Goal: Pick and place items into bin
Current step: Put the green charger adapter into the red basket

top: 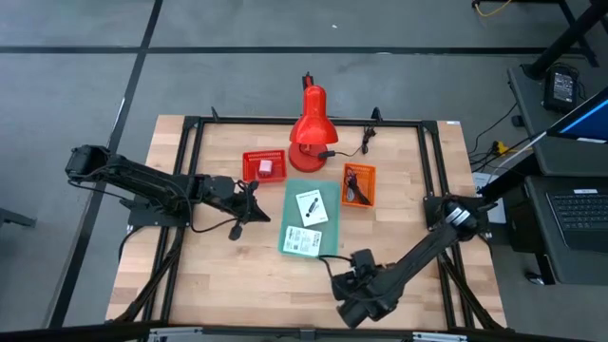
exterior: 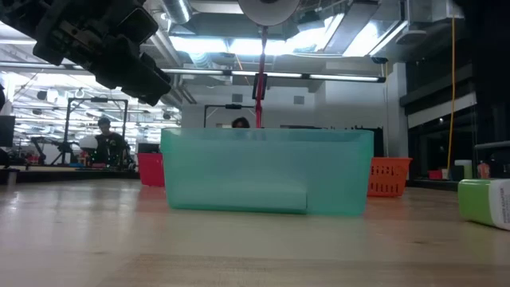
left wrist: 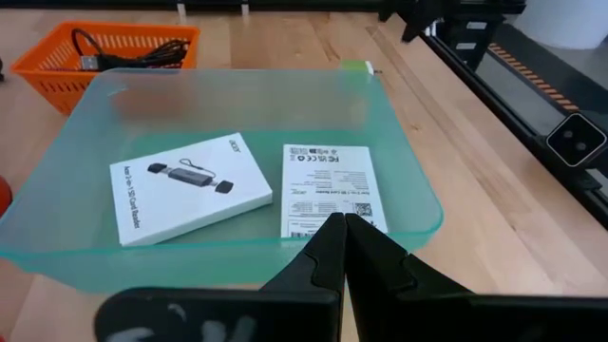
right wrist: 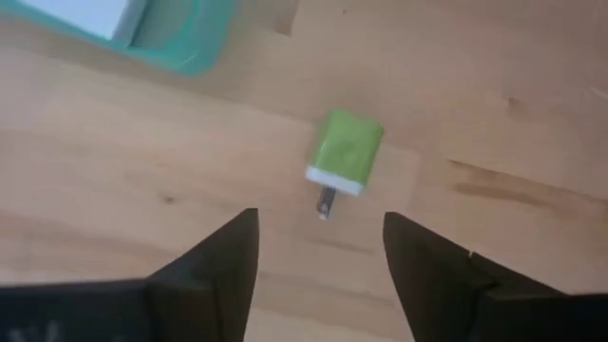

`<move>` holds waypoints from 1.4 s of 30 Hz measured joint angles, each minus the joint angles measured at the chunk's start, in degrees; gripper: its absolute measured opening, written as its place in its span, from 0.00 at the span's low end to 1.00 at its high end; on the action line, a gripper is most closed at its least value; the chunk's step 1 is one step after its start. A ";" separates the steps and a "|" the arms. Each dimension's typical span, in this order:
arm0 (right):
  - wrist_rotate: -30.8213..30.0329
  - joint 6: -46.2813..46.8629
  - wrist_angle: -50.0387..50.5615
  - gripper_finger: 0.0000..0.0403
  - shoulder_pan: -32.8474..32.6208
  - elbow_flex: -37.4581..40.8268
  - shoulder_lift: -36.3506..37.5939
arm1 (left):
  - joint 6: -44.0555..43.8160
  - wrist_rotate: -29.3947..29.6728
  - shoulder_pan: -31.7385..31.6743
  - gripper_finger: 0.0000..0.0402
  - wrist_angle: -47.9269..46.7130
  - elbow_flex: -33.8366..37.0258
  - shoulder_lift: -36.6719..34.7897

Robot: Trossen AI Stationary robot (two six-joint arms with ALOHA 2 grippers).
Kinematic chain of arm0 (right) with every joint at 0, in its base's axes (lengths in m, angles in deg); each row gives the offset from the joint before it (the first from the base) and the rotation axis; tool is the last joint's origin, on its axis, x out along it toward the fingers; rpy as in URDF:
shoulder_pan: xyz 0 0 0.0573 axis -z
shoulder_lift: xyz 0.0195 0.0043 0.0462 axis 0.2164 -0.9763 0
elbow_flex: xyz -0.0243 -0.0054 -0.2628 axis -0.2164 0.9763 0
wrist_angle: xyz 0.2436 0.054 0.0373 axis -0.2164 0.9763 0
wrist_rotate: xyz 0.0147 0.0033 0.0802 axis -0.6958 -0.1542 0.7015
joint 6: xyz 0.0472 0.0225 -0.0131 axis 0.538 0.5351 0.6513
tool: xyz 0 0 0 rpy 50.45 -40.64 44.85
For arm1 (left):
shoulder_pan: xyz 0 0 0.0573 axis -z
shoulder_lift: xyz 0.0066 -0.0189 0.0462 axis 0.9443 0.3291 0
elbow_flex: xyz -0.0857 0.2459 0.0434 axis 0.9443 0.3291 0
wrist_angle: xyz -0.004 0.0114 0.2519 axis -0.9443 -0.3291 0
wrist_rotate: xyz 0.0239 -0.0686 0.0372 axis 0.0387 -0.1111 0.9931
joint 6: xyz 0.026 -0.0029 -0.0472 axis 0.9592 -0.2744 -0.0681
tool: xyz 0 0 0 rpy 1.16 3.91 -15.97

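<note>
A teal bin (top: 306, 220) holds two white printed boxes (left wrist: 190, 185) (left wrist: 328, 185) lying flat on its bottom. A green block with a white end and a metal prong (right wrist: 347, 150) lies on the wood near the bin's near right corner; it also shows in the low view (exterior: 486, 203). My right gripper (right wrist: 323, 256) is open and empty, above the block and short of it. My left gripper (left wrist: 344, 228) is shut and empty at the bin's left rim. A pink cube (top: 266, 168) lies in a red basket, and a black cable (left wrist: 133, 47) in an orange basket. No blue-white clip shows.
A red desk lamp (top: 310, 128) stands at the far middle of the table. The red basket (top: 264, 166) and the orange basket (top: 358, 185) flank it behind the bin. A black frame (top: 427, 161) runs round the table. Bare wood lies along the near left.
</note>
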State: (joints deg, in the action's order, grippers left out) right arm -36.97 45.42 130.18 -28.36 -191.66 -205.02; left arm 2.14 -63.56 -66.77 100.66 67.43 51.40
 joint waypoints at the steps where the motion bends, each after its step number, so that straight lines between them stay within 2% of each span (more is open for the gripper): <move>1: 0.02 0.02 -0.02 0.51 0.39 0.00 -0.63 | 0.00 0.00 0.02 0.01 0.00 0.00 -0.02; 9: 3.47 0.64 -0.11 0.55 2.69 0.02 -3.77 | -0.11 0.00 0.01 0.01 -0.22 0.00 -0.01; 21: 3.65 7.49 -0.52 0.58 2.77 1.66 -3.75 | -0.57 0.00 0.02 0.01 -0.28 0.00 -0.01; 27: 2.87 7.51 -3.75 0.58 2.77 5.96 -3.77 | -0.57 0.01 0.02 0.01 -0.76 0.00 -0.02; 42: 2.71 5.87 -8.75 0.58 3.47 9.48 -3.76 | -0.59 0.02 0.00 0.01 -1.07 0.00 -0.02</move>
State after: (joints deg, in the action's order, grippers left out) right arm -34.26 51.29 121.43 -24.90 -182.18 -208.78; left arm 1.55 -63.54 -66.77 99.59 67.43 51.38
